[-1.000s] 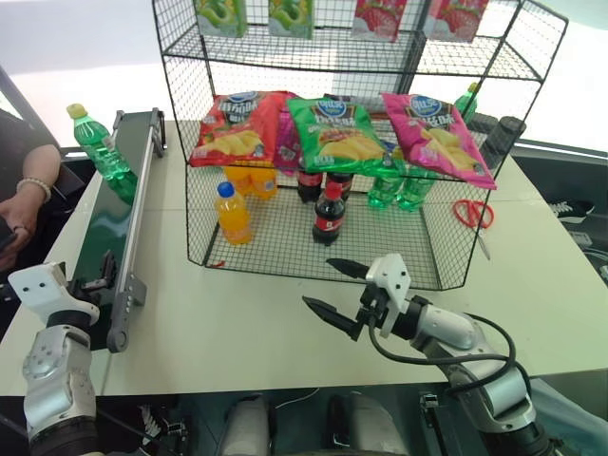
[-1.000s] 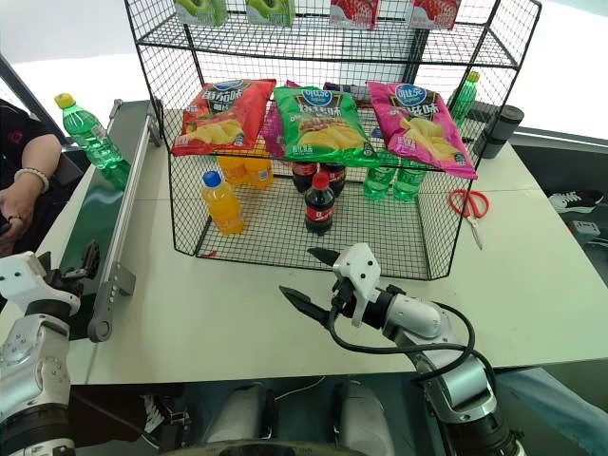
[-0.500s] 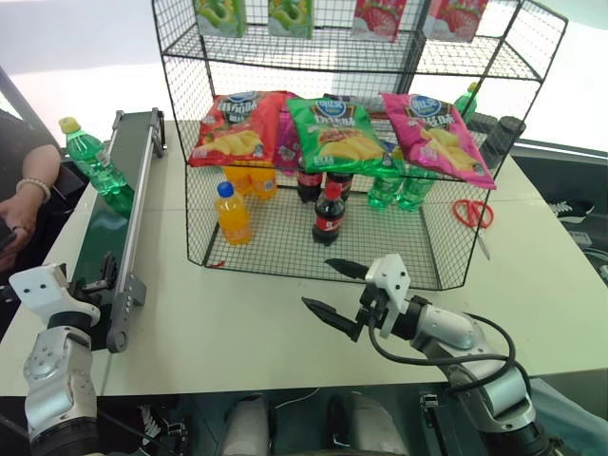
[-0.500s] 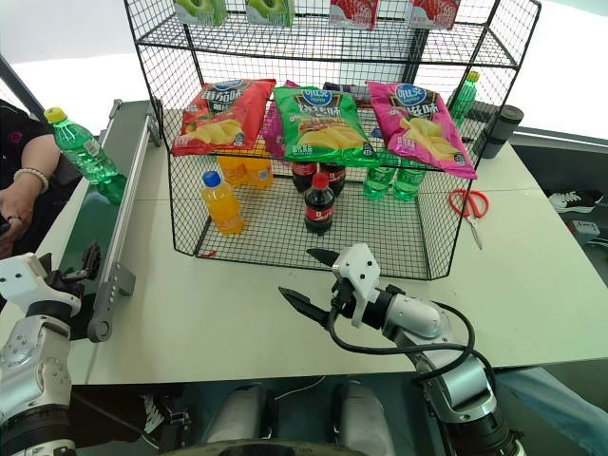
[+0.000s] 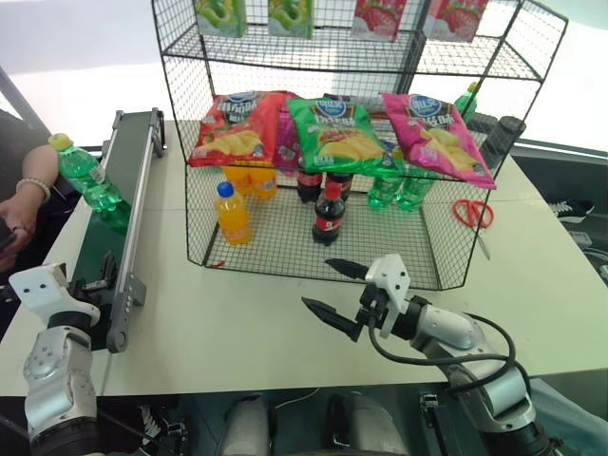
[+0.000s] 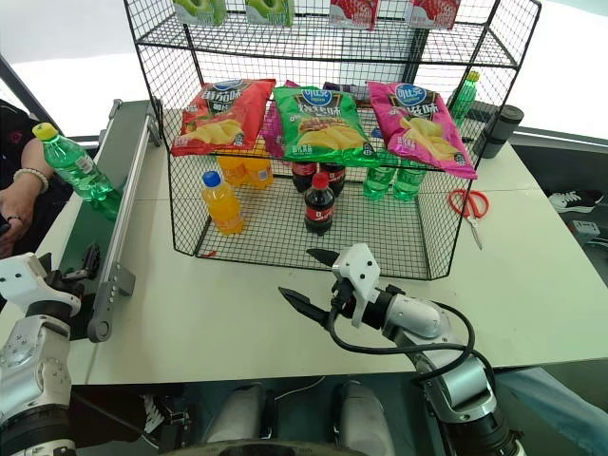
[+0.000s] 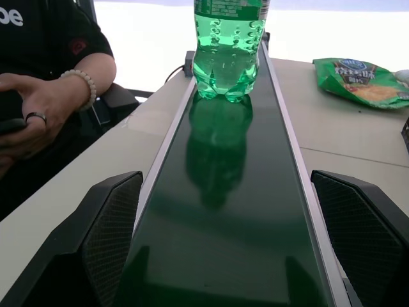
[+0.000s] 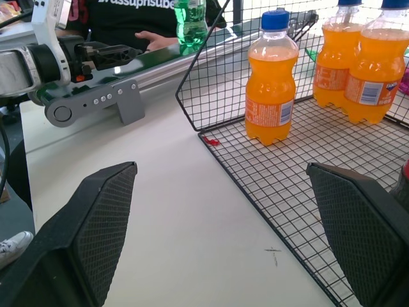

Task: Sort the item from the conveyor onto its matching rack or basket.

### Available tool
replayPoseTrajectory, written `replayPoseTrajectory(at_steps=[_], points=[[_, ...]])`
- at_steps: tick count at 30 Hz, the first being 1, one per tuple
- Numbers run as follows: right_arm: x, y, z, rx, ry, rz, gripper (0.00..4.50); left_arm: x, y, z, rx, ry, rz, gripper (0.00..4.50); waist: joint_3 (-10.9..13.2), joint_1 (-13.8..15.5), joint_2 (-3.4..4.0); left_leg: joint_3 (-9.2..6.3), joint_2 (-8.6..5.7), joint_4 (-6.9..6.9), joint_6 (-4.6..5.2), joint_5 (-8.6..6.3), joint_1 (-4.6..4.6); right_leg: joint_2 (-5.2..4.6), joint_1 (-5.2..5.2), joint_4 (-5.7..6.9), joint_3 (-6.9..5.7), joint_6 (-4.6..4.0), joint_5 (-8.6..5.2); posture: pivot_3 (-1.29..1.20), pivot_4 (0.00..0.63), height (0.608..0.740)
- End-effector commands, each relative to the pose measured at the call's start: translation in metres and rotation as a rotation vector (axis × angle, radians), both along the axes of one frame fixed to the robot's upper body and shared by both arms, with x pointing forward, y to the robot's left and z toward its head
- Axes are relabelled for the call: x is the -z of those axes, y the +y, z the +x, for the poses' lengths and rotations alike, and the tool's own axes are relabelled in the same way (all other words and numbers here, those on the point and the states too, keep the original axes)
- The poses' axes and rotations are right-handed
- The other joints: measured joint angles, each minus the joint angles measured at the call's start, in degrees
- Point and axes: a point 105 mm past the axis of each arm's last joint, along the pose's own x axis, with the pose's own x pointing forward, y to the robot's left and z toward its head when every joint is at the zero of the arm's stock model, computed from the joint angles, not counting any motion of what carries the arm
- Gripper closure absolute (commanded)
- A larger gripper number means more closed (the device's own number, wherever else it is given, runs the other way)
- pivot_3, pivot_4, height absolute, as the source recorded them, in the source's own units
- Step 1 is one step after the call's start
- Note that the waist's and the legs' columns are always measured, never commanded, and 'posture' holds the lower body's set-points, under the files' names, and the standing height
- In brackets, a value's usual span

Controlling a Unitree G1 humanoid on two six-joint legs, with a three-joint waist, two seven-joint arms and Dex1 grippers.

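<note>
- Bottle [image 5: 84,177] of clear green soda with a yellow cap stands upright on the dark green conveyor [image 5: 106,223], toward its far end, well apart from both claws.
- Left claw [image 7: 238,240] waits at the near end of the belt with its two fingers spread wide and nothing between them; the belt runs straight between the fingers toward the bottle.
- Right claw [image 5: 337,292] hovers over the table [image 5: 247,323] in front of the rack [image 5: 399,249], fingers apart and empty.
- The step in hand looks like the pickup by the left claw: best to keep it lined up with the belt and close only once the bottle's body sits squarely between the fingers.
- Grip the ribbed lower body or the label band rather than the neck; the plastic is smooth and round, so an off-centre pinch could squirt it sideways off the narrow belt.
- A person's hand [image 5: 21,203] rests just beside the belt's far side, so the reach should stay over the belt.
- Matching green bottles [image 5: 397,186] already stand on the rack's lowest shelf toward its right side, beyond the cola bottle [image 5: 329,214] and the orange drink [image 5: 232,212]; that is probably the target spot.
- The chip bags [image 5: 334,132] overhang that tier, so entry should be low and from the open front.
</note>
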Motion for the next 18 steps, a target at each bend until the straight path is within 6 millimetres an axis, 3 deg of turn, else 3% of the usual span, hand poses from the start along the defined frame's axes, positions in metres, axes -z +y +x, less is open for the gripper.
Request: replayPoseTrajectory(at_steps=[1,18], points=[[-0.0146,0.0053,-0.0037,-0.026,-0.05,0.031,0.07,-0.0137,0.0076,-0.0013,-0.022,-0.04,0.035,0.0,0.0,0.0,0.0,0.0,0.0,0.0,0.0,0.0,0.0,0.0,0.0,0.0,0.0,0.0,0.0,0.0,0.15,0.735],[-0.0106,0.0039,-0.0035,-0.028,-0.046,0.03,0.07,-0.0158,0.0109,-0.0005,-0.032,-0.047,0.042,0.0,0.02,0.0,0.02,0.0,0.02,-0.02,0.0,0.0,-0.02,-0.01,-0.02,-0.04,0.01,0.0,0.0,0.0,0.15,0.735]])
